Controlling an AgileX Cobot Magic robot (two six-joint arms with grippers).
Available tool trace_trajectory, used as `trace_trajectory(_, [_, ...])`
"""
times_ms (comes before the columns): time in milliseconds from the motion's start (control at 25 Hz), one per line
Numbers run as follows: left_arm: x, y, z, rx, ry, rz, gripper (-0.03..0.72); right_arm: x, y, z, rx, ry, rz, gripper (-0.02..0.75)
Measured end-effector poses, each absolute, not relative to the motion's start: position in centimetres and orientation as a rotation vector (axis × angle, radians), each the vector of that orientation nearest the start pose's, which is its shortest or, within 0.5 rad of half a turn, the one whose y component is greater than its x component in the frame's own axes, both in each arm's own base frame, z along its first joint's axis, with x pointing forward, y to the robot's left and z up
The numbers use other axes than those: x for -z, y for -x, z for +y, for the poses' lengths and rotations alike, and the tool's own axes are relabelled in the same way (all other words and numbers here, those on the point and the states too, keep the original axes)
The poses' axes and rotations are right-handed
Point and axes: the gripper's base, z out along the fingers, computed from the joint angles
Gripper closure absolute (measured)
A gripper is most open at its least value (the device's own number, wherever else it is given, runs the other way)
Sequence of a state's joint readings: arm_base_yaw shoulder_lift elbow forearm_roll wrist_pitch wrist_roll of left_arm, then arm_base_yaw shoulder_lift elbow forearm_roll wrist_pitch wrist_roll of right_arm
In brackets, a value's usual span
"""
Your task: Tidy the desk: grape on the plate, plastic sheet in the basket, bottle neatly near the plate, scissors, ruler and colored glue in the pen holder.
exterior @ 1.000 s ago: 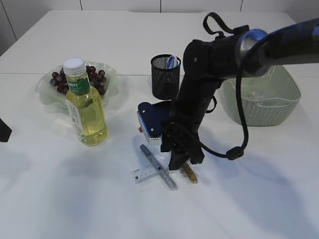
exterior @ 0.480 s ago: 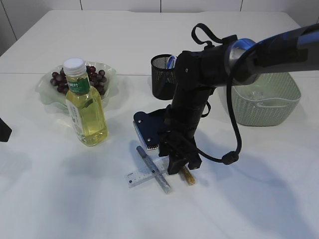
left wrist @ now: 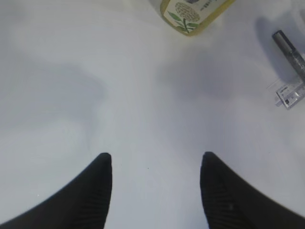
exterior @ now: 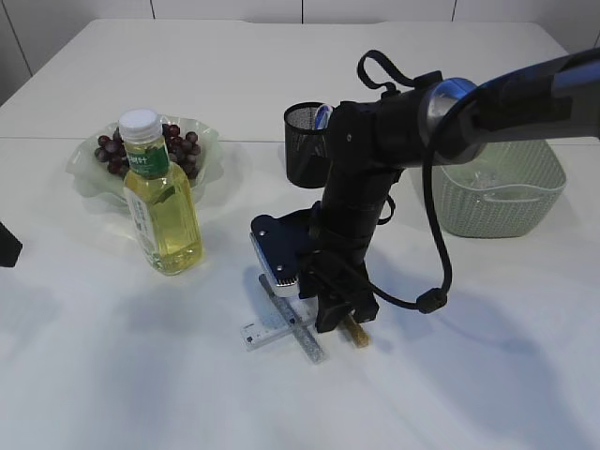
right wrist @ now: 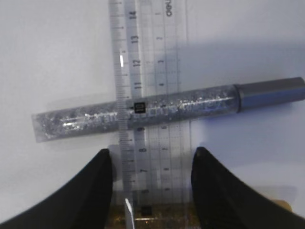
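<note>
My right gripper (exterior: 330, 317) is open and low over the table, its jaws (right wrist: 152, 153) straddling a clear ruler (right wrist: 152, 62). A silver glitter glue (right wrist: 143, 110) lies across the ruler just ahead of the fingertips. A gold glitter glue (right wrist: 157, 217) lies under the ruler between the jaws. In the exterior view the ruler (exterior: 262, 330), silver glue (exterior: 305, 339) and gold glue (exterior: 357, 334) lie by the gripper. The bottle (exterior: 161, 202) stands upright in front of the plate (exterior: 89, 178) of grapes (exterior: 178, 145). My left gripper (left wrist: 156, 157) is open and empty over bare table.
A black mesh pen holder (exterior: 306, 150) stands behind the right arm with a blue item (exterior: 323, 114) in it. A green basket (exterior: 492, 202) is at the right. The bottle's base (left wrist: 195, 12), silver glue (left wrist: 290, 50) and ruler end (left wrist: 289, 94) show in the left wrist view.
My right arm has lowered over the ruler. The ruler and silver glue have shifted slightly left. The bottle and plate have not moved.
</note>
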State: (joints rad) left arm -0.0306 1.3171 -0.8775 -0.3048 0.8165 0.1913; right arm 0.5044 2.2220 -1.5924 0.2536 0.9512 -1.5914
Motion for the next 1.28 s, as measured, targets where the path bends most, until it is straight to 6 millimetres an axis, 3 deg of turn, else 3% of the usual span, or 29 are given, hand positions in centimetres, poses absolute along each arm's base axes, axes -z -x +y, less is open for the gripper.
trace_trajectory(400, [-25.9,-24.5,-2.7,0.314,-0.078,2.705,0.256,-12.3,-37.5,22.8,-0.205,2.456,1.651,0.319])
trace_trajectory(720, [-25.9,-24.5,-2.7,0.314,-0.078,2.705,0.256,-12.3,-37.5,22.8,-0.199,2.456,1.653,0.436])
trace_trajectory(1120, [-25.9,-24.5,-2.7,0.314,-0.078,2.705,0.256,-12.7,-37.2,22.8,-0.26,2.468,1.671,0.439])
trace_trajectory(1280, [-25.9,-24.5,-2.7,0.314,-0.078,2.705,0.256,-14.6,-37.4,22.4,-0.33,2.38,1.7,0.439])
